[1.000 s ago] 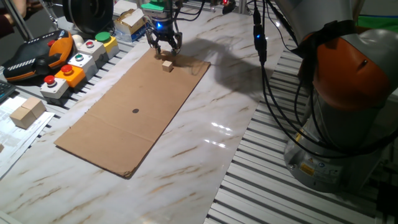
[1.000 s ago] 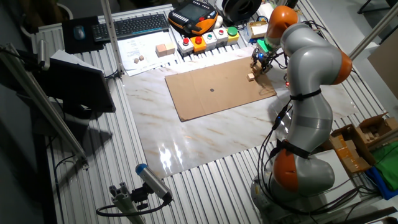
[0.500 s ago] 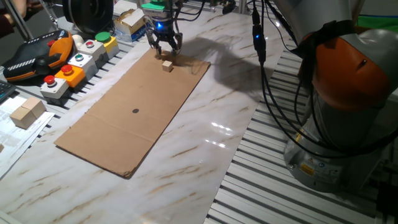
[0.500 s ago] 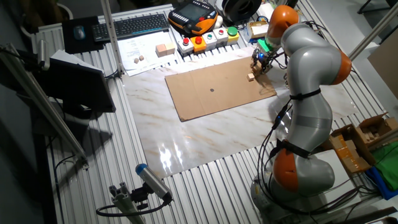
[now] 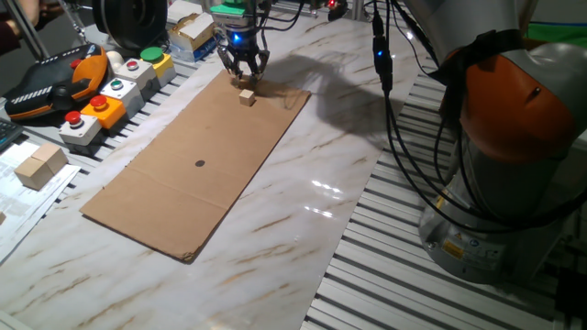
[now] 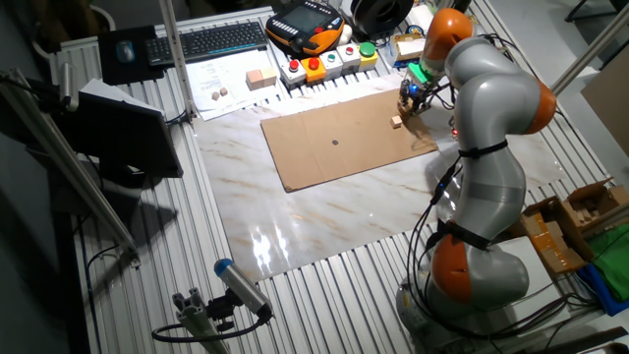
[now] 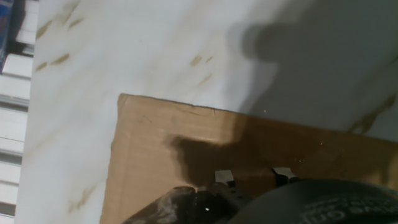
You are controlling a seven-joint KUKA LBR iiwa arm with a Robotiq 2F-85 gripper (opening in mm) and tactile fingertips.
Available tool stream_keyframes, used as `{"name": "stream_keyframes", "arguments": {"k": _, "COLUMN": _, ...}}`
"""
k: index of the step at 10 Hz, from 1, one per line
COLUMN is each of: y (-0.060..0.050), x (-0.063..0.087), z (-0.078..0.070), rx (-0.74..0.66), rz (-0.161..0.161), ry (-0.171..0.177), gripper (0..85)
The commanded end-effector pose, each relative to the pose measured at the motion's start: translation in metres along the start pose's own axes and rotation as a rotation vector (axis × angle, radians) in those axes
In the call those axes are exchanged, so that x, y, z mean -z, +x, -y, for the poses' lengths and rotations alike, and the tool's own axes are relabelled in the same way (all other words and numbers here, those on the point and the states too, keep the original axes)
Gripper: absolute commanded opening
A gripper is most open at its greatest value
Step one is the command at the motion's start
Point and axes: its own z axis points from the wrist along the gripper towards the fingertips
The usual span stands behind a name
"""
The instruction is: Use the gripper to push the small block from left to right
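The small black robot claw with the blue light above its fingers, the gripper (image 5: 244, 77), hangs low over the far end of a flat brown cardboard sheet (image 5: 183, 174). The small tan wooden block (image 5: 246, 95) sits on that sheet, close to its far corner. In one fixed view the block is just in front of the fingertips and very near them. I cannot tell if they touch it. In the other fixed view the gripper (image 6: 407, 104) is just beside the block (image 6: 396, 121), on the side nearest the arm.

The fingers are partly open, with a small gap between the tips. The hand view shows only the cardboard corner and a dark shadow, and the block cannot be seen there. The block looks like a little cube, so no side of it is longer than another.

The push should slide the block along the cardboard, and most of the sheet ahead of it is bare. A row of grey boxes with coloured buttons (image 5: 115, 92) stands beside the sheet, off the path. A bigger pale wooden block (image 5: 40, 165) sits well apart.
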Motion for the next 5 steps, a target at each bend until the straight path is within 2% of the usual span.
{"name": "stream_keyframes", "arguments": {"k": 1, "y": 0.001, "x": 0.002, "z": 0.000, "rx": -0.003, "rz": 0.003, "ry": -0.002, "gripper": 1.0}}
{"name": "stream_keyframes", "arguments": {"k": 5, "y": 0.016, "x": 0.022, "z": 0.011, "rx": -0.023, "rz": 0.017, "ry": -0.004, "gripper": 1.0}}
